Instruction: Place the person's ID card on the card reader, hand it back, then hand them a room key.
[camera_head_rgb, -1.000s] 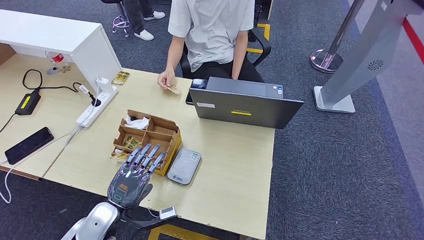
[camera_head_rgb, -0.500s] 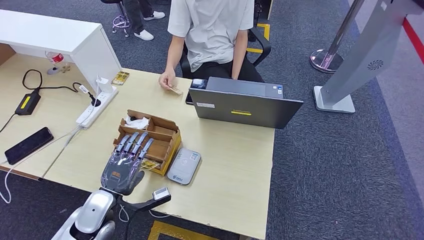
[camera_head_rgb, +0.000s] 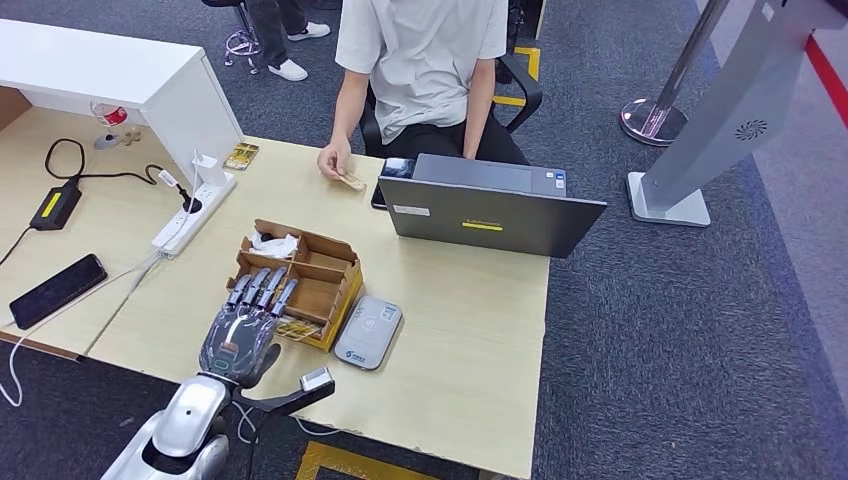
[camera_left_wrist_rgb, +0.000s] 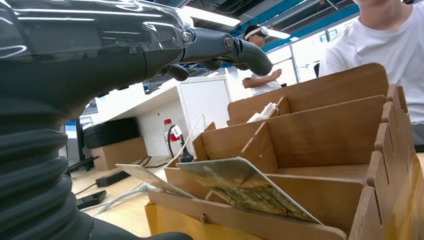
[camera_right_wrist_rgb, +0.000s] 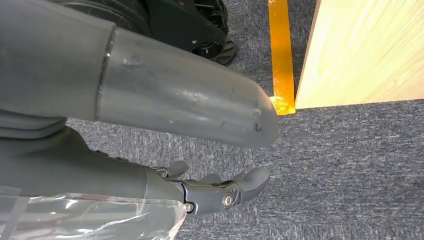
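**Robot's left hand over a box of cards at a reception desk**

From the head view, going left to right. At the far left of the light wooden desk (camera_head_rgb: 470, 330) lies a black phone (camera_head_rgb: 57, 289), with a black power adapter (camera_head_rgb: 55, 204) and its cable behind it. A white power strip (camera_head_rgb: 195, 212) sits further in, beside a raised white counter (camera_head_rgb: 120, 75).

Near the front edge of the desk, the robot's left hand (camera_head_rgb: 240, 335) reaches over the near side of a brown wooden organizer box (camera_head_rgb: 297, 280) split into compartments. Its fingers (camera_head_rgb: 262, 288) are stretched out straight and close together above the box, holding nothing. In the left wrist view, picture-printed cards (camera_left_wrist_rgb: 240, 187) lean tilted in the nearest compartment, with the fingers extended above them and not touching them. Crumpled white paper (camera_head_rgb: 272, 243) lies in a rear compartment.

Just to the right of the box, almost touching it, lies the grey card reader (camera_head_rgb: 368, 331), flat on the desk.

Further back, a seated person in a light T-shirt (camera_head_rgb: 425, 55) rests a hand (camera_head_rgb: 333, 159) on the desk, holding a small card (camera_head_rgb: 351, 182) at the fingertips. It cannot be told whether this is the ID card. Right of that hand stands an open dark laptop (camera_head_rgb: 490, 215), its back towards the robot.

The right wrist view shows the right hand (camera_right_wrist_rgb: 220, 192) hanging above grey carpet near the desk's corner, fingers loosely curved and apart, holding nothing.
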